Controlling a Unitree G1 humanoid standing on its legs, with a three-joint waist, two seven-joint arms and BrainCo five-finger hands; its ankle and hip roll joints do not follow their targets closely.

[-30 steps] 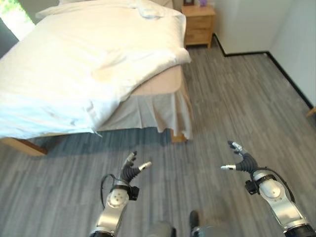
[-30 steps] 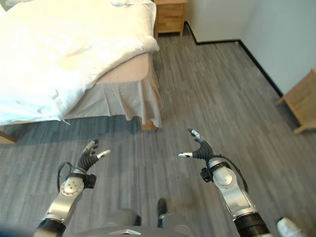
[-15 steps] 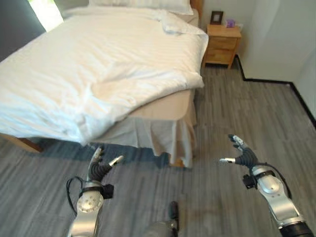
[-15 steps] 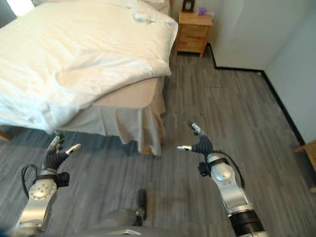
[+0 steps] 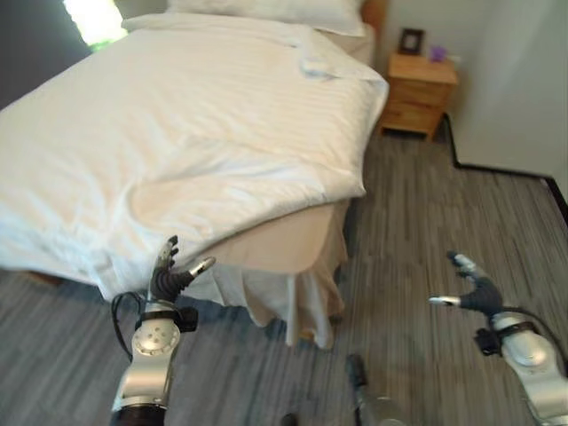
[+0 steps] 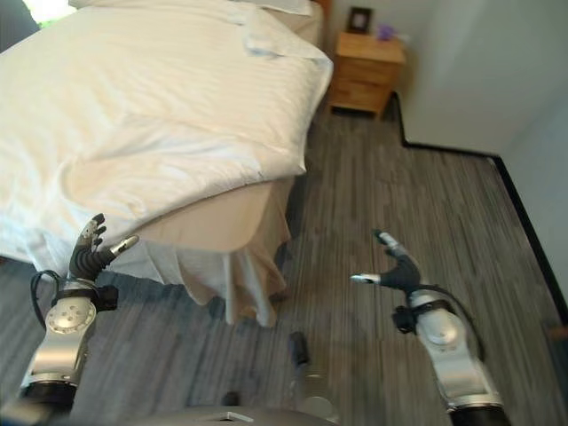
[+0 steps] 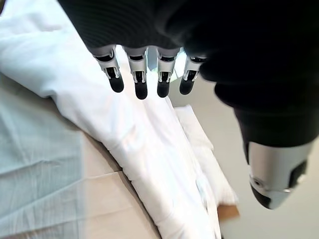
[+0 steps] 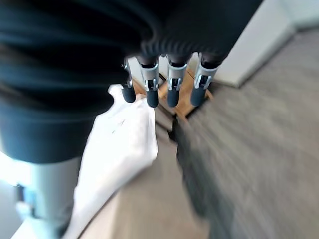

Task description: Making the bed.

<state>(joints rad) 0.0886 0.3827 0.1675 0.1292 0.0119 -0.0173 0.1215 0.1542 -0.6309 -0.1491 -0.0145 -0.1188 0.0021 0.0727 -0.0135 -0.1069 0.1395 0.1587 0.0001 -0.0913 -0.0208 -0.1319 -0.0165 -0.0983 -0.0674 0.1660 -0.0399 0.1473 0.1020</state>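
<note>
A wide bed carries a rumpled white duvet [image 5: 186,133] that is pulled askew. The beige mattress corner [image 5: 288,244] and the pale bed skirt [image 5: 284,306] lie bare at the near right corner. A pillow [image 5: 275,11] rests at the head. My left hand [image 5: 169,280] is open and hovers just in front of the duvet's hanging near edge [image 7: 144,144], not touching it. My right hand [image 6: 395,271] is open over the floor, to the right of the bed corner and apart from it.
A wooden nightstand [image 5: 422,93] with a small frame and a purple item stands by the bed's head at the far right. Grey plank floor [image 5: 444,222] runs along the bed's right side to a white wall with a dark skirting [image 5: 497,169].
The camera has moved closer to the bed, which takes up more of the picture. My left hand has come up to the duvet's near edge. Both hands stay open.
</note>
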